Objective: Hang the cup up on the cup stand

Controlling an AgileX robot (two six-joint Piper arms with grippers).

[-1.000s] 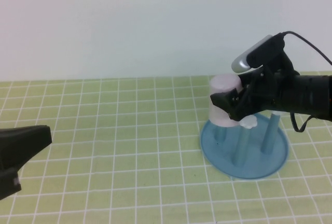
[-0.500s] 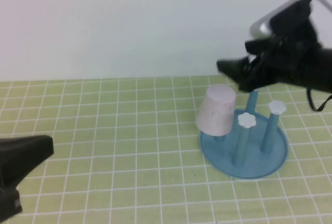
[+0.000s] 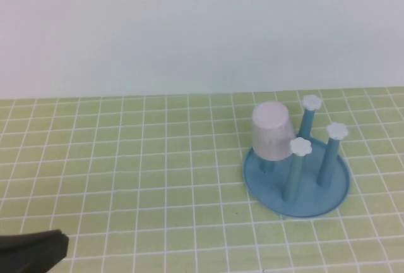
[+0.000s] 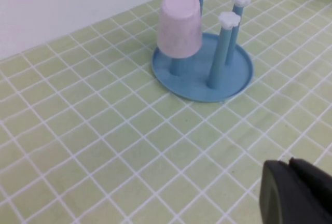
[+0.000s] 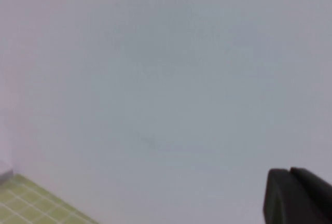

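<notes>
At the far left of the high view, your left gripper (image 3: 31, 251) sits low at the near edge of the green grid-patterned table mat (image 3: 126, 159), showing only as a dark wedge. It is clenched shut; its own wrist camera catches just a dark corner of it (image 4: 295, 193), and it grips nothing that you can see. It is well apart from the task's things, with a wide stretch of bare mat between.

Moving right, the small pale pink tapered plastic cup (image 3: 271, 131) sits upside down over the left-hand peg of the round blue plastic cup stand with white flower-capped pegs (image 3: 328, 197). The cup's closed base faces up, its rim hangs above the tray, and a short length of blue peg shows beneath it. In the left wrist view the cup (image 4: 179, 24) appears the same way on the stand (image 4: 233, 81), fairly upright. The other three pegs stand uncovered just beside it, their caps showing. No gripper touches the cup or the stand.

Your right gripper (image 5: 298, 195) is out of the high view. Its wrist camera shows only a dark corner of it against the pale wall, with a sliver of mat far off; you cannot tell how it is set.
</notes>
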